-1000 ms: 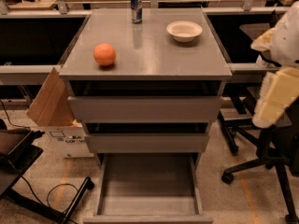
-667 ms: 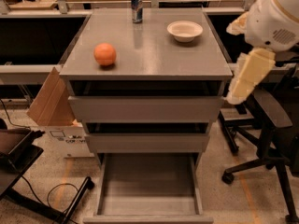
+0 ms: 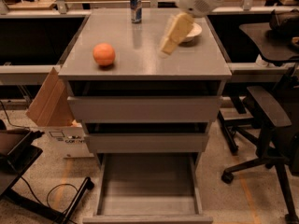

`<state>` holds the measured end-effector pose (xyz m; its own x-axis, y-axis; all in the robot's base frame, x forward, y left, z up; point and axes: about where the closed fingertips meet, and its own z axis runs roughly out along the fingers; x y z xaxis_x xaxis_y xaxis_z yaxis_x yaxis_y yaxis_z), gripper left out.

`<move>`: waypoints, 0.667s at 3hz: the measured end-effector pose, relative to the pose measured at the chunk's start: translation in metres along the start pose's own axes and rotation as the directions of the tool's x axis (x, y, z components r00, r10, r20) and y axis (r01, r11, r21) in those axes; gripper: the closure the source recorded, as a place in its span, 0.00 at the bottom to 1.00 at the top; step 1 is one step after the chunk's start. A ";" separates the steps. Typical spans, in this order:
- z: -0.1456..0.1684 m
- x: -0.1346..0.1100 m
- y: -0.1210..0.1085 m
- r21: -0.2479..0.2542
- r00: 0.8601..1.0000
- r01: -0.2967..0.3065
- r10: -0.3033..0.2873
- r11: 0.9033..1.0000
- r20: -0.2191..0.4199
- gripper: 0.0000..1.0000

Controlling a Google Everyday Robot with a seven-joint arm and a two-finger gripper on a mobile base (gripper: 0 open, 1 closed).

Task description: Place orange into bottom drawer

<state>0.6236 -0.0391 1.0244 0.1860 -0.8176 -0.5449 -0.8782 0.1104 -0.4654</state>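
Observation:
The orange (image 3: pixel 103 54) sits on the left part of the grey cabinet's top (image 3: pixel 140 55). The bottom drawer (image 3: pixel 147 185) is pulled out below, its flat grey floor bare. My gripper (image 3: pixel 168 45), cream-coloured below a white wrist, hangs above the right middle of the cabinet top, to the right of the orange and apart from it. It holds nothing that I can see.
A blue drink can (image 3: pixel 135 6) stands at the back of the top. A white bowl (image 3: pixel 191 31) lies at the back right, partly behind the arm. Cardboard (image 3: pixel 49 101) leans at the left. Office chair (image 3: pixel 266 125) stands at the right.
The arm has swung left from beside the cabinet's right edge to above its top, now covering part of the bowl. The orange and drawers have not moved.

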 end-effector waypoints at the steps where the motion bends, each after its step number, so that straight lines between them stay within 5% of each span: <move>1: 0.027 -0.027 -0.013 0.022 0.999 0.034 -0.035 0.999 0.039 0.00; 2: 0.028 -0.029 -0.014 0.024 0.998 0.036 -0.037 0.999 0.041 0.00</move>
<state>0.6429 -0.0008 1.0271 0.2365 -0.7970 -0.5557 -0.8603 0.0941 -0.5011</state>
